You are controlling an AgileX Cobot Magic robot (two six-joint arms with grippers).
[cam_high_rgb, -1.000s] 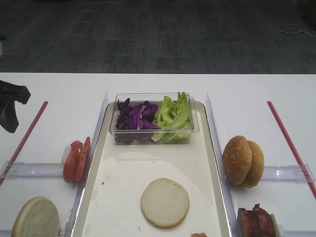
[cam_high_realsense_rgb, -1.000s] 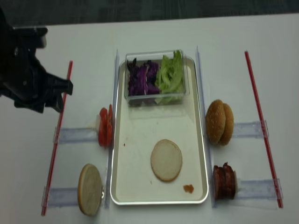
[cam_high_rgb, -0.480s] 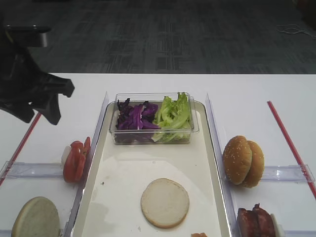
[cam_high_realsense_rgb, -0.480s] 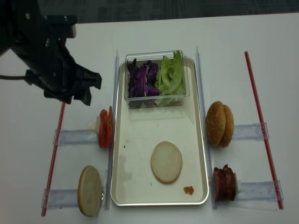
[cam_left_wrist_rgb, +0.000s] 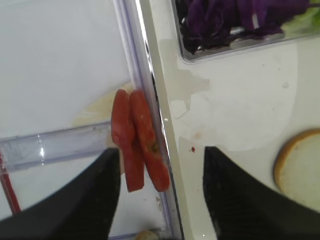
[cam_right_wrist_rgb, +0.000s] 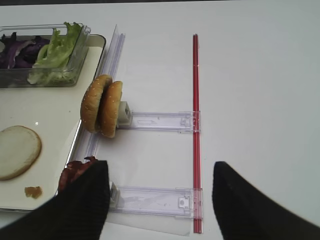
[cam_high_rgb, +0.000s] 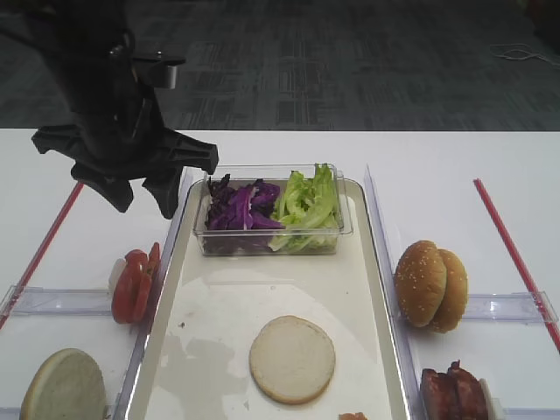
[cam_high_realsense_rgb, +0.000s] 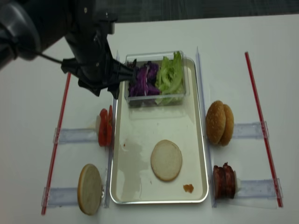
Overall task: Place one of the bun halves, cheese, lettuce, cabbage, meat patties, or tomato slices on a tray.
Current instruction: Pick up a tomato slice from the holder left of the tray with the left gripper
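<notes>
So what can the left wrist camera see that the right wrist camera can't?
Only the left wrist view shows the tomato slices, standing on edge just outside the tray, between the open left gripper. Only the right wrist view shows the sesame bun halves, meat patties and open right gripper. Both show the cabbage, the lettuce, the tray and the pale bun half on it.

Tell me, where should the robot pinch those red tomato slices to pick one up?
Probably from straight above. The tomato slices stand on edge beside the tray, thin rims up, so one finger could go down each flat side and squeeze the top rim. The open left gripper is above them.
</notes>
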